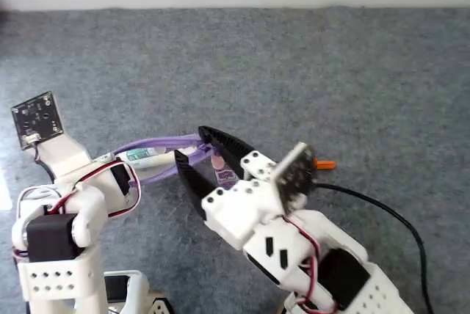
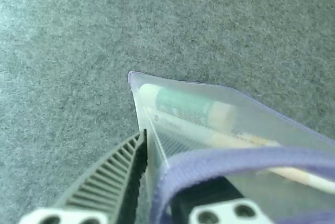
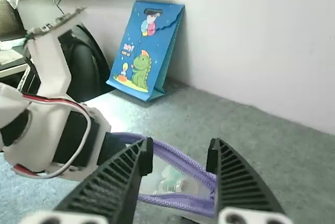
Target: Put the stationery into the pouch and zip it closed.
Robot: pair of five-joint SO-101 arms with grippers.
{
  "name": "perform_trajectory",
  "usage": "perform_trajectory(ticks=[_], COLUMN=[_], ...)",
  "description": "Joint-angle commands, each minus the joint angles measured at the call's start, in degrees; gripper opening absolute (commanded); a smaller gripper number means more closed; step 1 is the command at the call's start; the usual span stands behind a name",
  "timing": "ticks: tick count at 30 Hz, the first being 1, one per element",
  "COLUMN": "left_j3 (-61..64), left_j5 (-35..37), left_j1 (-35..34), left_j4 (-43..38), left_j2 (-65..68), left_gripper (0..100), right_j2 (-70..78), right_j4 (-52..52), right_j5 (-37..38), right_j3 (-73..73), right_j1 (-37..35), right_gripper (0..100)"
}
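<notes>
Left end effector [image 2: 157, 161]: clamped on the pouch [image 2: 225, 130]. Its ribbed black finger [image 2: 118, 179] lies against the outside of the clear wall, and the opposing jaw shows through that wall under the purple zip band. The pouch extends forward from this end effector and appears held just above the grey worktop [image 1: 330, 64], though contact with the surface cannot be confirmed. Contents seen through the wall, just ahead of the left fingertips: a glue stick [image 2: 188, 106] with a green label, lying lengthwise, and a slim pale pen [image 2: 251, 143] beside it and touching it. Right end effector [image 3: 178, 153]: fingers apart, set astride the far end of the pouch, so that the purple zip band runs across the gap between them. Whether either finger touches the band cannot be told. The glue stick lies below and just beyond this gap, inside the pouch. In the high view the two end effectors face each other along the pouch, one at each end. A small orange item [image 1: 324, 164] lies on the worktop behind the right end effector, just beside its wrist camera board; its kind cannot be determined. A blue gift bag [image 3: 146, 51] stands well beyond the right end effector, against the wall.
</notes>
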Motion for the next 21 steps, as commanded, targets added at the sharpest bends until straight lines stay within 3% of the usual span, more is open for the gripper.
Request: perform_trajectory(ticks=[1,6,11,15,21], left_j3=[-0.04,-0.13,-0.13,-0.13,-0.13], left_j5=[0.7,0.7,0.7,0.7,0.7], left_j1=[-0.26,-0.18,-0.26,-0.26,-0.26], left_j4=[-1.32,-1.32,-1.32,-1.23,-1.32], left_j2=[0.7,0.7,0.7,0.7,0.7], left_gripper=[1,1,1,1,1], right_j2=[-2.24,-2.15,3.12,11.91,28.44], right_j4=[0.48,11.56,27.65,29.41,29.76], right_j5=[0.97,0.88,0.88,1.49,15.12], right_j3=[-0.79,-0.53,1.58,0.7,-4.13], right_j1=[4.79,17.19,25.1,32.13,32.13], right_gripper=[17.7,17.5,17.5,17.5,17.7])
